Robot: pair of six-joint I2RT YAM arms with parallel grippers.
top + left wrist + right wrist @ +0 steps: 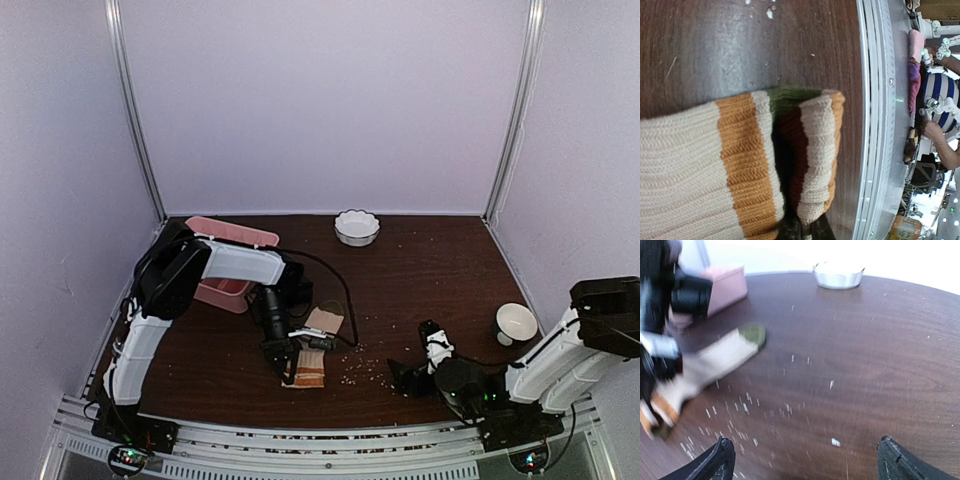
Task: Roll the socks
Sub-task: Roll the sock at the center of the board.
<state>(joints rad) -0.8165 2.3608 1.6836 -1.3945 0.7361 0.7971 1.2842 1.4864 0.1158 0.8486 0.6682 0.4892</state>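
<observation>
My left gripper [283,352] is down on the socks [310,350] at the near middle of the desk [430,270]. Its wrist camera is partly filled by the knit, so I cannot tell whether the jaws are clamped on the fabric or only resting against it. That close view shows the striped sock [740,170] lying flat. Its cream ribbing runs into an orange band, and the cuff is folded back on itself, showing green, dark red and more orange. The fold lies close to the desk's near metal edge.

From above, the cuff end is nearest me and a tan stretch angles away to the far right. I cannot separate one sock from the other there.

My right gripper [807,462] hangs low over the near right of the desk. Its two fingertips are spread wide with nothing between them, well apart from the socks. Pale crumbs [362,370] are scattered between the two grippers.

A pink tray [235,232] sits far left behind my left arm, a white scalloped bowl [357,238] stands at the far middle, and a white cup [505,325] is at the right edge.
</observation>
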